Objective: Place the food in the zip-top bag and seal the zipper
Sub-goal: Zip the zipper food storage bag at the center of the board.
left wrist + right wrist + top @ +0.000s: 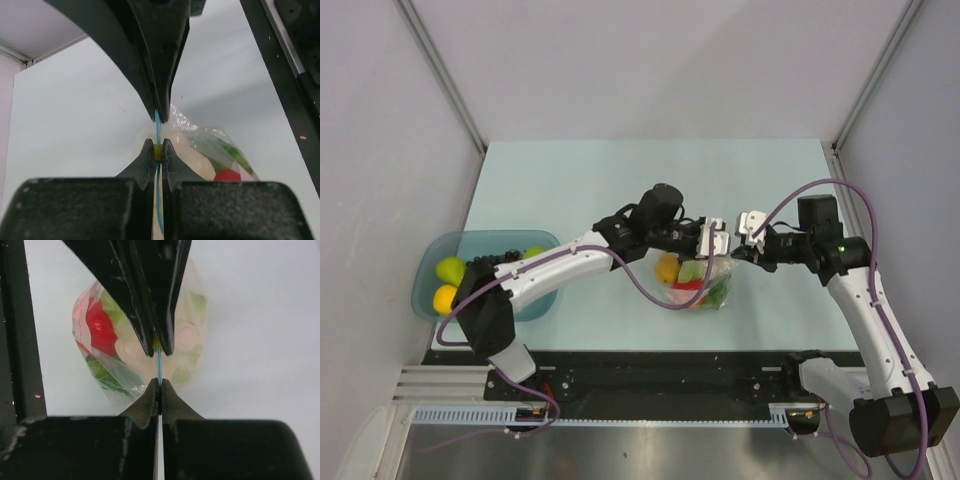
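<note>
Zip-top bag (698, 282): near the middle of the table (620, 180), between the two arms and just below both grippers. Whether its bottom rests on the surface or hangs free, cannot tell.

Left gripper (158, 131): fingers pressed together on the zipper (157, 122), which runs as one thin blue line straight through the pinch. A small yellow spot sits at the pinch line; cannot tell what it is.

Right gripper (160, 367): fingers likewise pressed together, clamping the same blue strip, seen edge-on. In the top view the two grippers sit close together at the bag's mouth, left one just to the left of the right one, tips nearly meeting.

Whether the strip is sealed along its whole length, cannot tell; only the short run between the fingers shows.

Food (692, 278) inside the bag: red apple (100, 327), orange fruit (667, 268), pale pieces (186, 335), green leafy pieces (100, 371). The clear plastic is crinkled around them.

Teal bowl (428, 262): far left of the table, beside the left arm, well apart from the bag. It holds a yellow-green fruit (450, 268) and an orange-yellow fruit (445, 297) touching each other, plus another green one (535, 251) at its far rim.
</note>
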Action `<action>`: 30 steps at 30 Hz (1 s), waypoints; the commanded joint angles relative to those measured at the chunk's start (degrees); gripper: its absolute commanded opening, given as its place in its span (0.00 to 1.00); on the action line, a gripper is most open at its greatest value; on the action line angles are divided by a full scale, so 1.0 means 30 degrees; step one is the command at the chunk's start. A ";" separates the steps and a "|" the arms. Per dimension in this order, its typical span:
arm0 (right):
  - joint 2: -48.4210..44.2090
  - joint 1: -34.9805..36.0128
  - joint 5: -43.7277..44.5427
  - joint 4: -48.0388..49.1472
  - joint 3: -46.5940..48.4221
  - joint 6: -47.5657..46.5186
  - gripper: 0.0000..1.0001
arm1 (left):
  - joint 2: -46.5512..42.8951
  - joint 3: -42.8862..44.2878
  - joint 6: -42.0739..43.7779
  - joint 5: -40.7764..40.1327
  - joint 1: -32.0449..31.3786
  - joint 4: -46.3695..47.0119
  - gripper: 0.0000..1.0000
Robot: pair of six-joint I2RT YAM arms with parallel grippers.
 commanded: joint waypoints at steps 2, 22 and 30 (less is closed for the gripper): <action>-0.0823 -0.0953 -0.0207 -0.0477 -0.0317 -0.1012 0.00 | -0.2282 -0.1327 0.1243 -0.0893 0.0905 -0.1326 0.00; -0.1556 -0.2741 0.0672 -0.1590 -0.1050 -0.3092 0.00 | -0.6383 -0.5049 0.3148 -0.3178 0.4449 -0.4021 0.00; -0.1205 -0.2800 0.0672 -0.1796 -0.0874 -0.3327 0.00 | -0.8053 -0.6016 0.3793 -0.3649 0.5768 -0.5340 0.01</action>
